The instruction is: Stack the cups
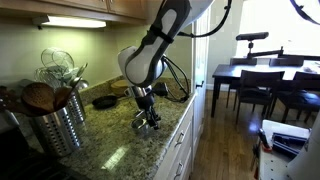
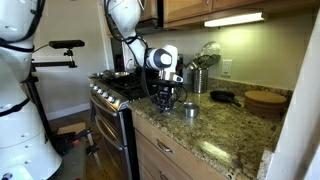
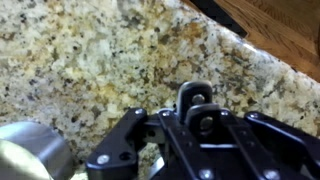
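Note:
My gripper is shut low over the granite counter, its two fingertips pressed together. The rim of a shiny silver cup shows at the bottom left of the wrist view, apart from the fingertips. A thin silver strip peeks from under the gripper body; I cannot tell whether it is pinched. In both exterior views the gripper points down near the counter's front edge. A small silver cup stands just beside it, and silver metal glints below the fingers.
A tall ribbed steel utensil holder stands on the counter, with a small black pan near the wall. A round wooden board lies farther along. A stove adjoins the counter. The counter edge is close.

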Controlling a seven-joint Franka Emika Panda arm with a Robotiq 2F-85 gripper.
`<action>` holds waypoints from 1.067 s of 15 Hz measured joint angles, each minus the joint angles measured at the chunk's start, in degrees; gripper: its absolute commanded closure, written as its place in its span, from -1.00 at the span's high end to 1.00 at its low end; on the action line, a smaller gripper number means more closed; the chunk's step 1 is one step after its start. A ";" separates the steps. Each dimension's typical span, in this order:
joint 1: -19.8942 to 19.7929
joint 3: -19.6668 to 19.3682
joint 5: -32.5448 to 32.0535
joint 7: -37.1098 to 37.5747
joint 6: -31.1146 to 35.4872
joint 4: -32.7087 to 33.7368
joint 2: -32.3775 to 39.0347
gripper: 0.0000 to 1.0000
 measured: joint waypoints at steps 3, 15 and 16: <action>0.00 -0.03 0.00 0.14 0.00 0.01 0.00 -0.86; 0.00 -0.82 0.00 0.81 0.04 1.28 -0.10 -0.86; 0.00 -0.88 0.00 0.84 0.04 1.47 -0.11 -0.86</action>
